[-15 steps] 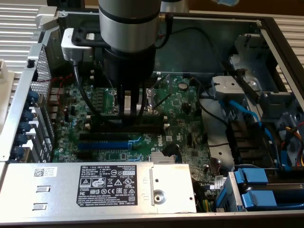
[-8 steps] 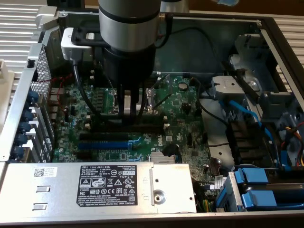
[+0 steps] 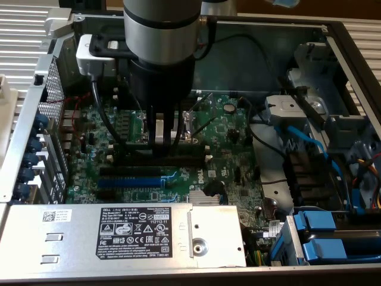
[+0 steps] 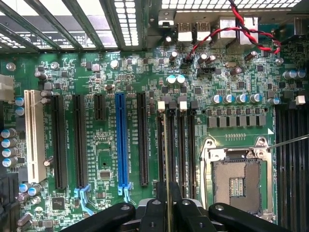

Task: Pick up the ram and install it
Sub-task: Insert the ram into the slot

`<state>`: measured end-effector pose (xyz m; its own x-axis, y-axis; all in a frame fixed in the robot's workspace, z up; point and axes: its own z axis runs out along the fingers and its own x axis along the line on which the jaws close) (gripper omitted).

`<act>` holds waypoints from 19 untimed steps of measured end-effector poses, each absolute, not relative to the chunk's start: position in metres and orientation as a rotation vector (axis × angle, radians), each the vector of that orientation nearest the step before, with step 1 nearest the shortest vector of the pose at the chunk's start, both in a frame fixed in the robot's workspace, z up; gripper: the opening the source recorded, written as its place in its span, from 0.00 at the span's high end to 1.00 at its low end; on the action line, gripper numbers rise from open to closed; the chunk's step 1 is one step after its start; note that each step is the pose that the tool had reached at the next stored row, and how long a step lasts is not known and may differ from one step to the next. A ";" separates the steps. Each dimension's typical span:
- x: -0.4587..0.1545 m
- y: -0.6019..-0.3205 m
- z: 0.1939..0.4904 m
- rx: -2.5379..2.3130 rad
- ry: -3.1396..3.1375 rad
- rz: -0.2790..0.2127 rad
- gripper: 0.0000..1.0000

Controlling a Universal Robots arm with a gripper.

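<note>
My gripper [image 4: 168, 199] hangs low over the green motherboard [image 4: 101, 159], its two black fingers [image 4: 153, 210] closed on the ram [image 4: 167, 159]. The ram shows edge-on as a thin strip running out from between the fingers. It lies along the bank of long black memory slots [image 4: 176, 145] with white end clips [image 4: 161, 104], over the gap between the first two slots. I cannot tell whether it touches a slot. In the exterior view the gripper [image 3: 161, 142] stands upright just above the memory slots [image 3: 164, 156] at the board's middle.
A blue expansion slot [image 4: 120, 140] and black slots lie beside the memory bank, with the open CPU socket [image 4: 239, 179] on its other side. The labelled power supply [image 3: 131, 235] borders the board in front. Blue cables [image 3: 309, 143] and drive bays stand at the exterior view's right.
</note>
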<state>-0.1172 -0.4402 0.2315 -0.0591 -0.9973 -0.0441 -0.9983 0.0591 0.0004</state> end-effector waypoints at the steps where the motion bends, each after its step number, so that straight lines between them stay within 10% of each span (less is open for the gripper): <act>1: -0.117 -0.440 0.231 -2.132 2.264 0.047 0.85; 19: -0.117 -0.441 0.232 -2.122 2.273 0.047 0.85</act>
